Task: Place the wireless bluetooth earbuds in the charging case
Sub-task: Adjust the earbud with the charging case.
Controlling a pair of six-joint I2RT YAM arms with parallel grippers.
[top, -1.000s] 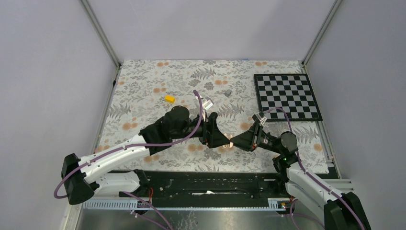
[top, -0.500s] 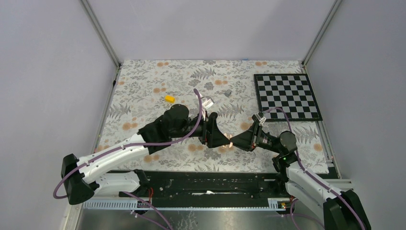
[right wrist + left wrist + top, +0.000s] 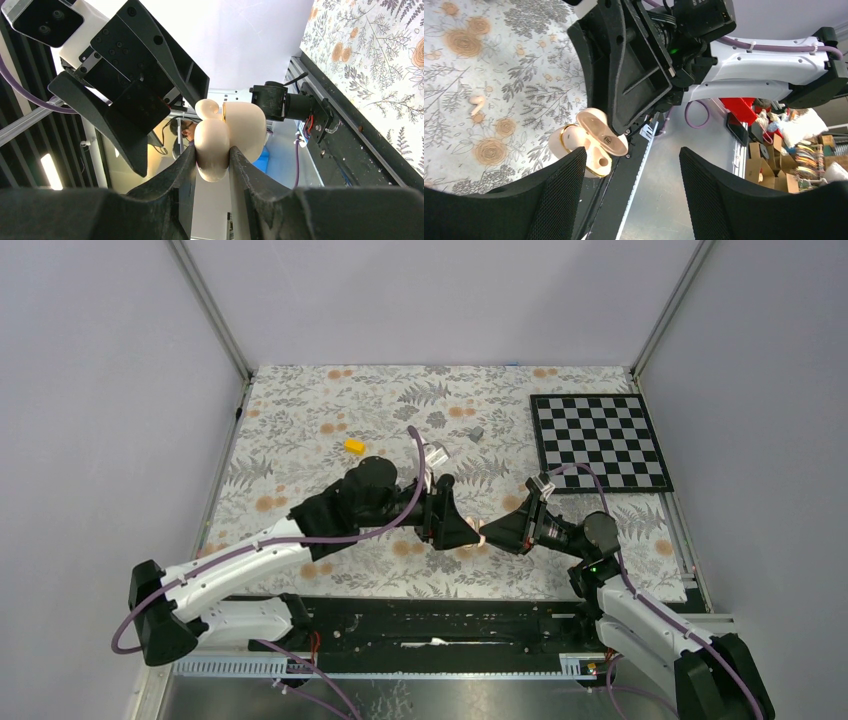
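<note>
— And the right hand (image 3: 212,150)?
— Clamped on the charging case (image 3: 239,125), pinching the pale pink shell between both fingers (image 3: 170,190), holding it up off the table (image 3: 300,420).
— Lid of the case?
— Swung open, showing a gold rim and a dark hole inside in the left wrist view. From the right wrist, topped by a rounded pale lump (image 3: 209,107), nature unclear.
— And the left hand (image 3: 631,165)?
— Spread wide, gripping nothing. Set tip to tip against the right hand, just to its left from above. Close beside the case with one finger; cannot tell whether touching.
— Any earbud (image 3: 476,103) in sight?
— Only one seen for sure: pale pink, lying loose on the floral table, well apart from the case.
— Elsewhere on the table?
— A yellow block (image 3: 354,446) and a small grey block (image 3: 476,433) toward the far side, well apart from both hands; a checkerboard (image 3: 600,440) at the far right corner.
</note>
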